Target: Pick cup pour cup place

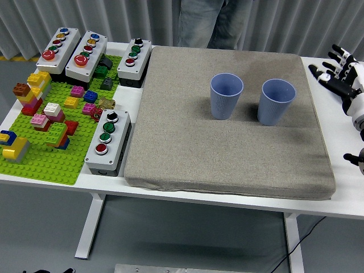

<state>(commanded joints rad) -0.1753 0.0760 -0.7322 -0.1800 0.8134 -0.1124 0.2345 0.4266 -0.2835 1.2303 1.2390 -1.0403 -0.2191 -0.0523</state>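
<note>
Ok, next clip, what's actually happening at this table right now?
Nothing is being handled yet. Two blue cups, the left cup and the right cup, stand upright side by side on a grey mat, apart from each other and untouched. The robot's right hand is at the table's right edge with fingers spread, holding nothing, short of the cups. Its left arm is not visible. A person stands at the far side, hands not visible. Button boxes and a green brick plate sit to the left.
</note>
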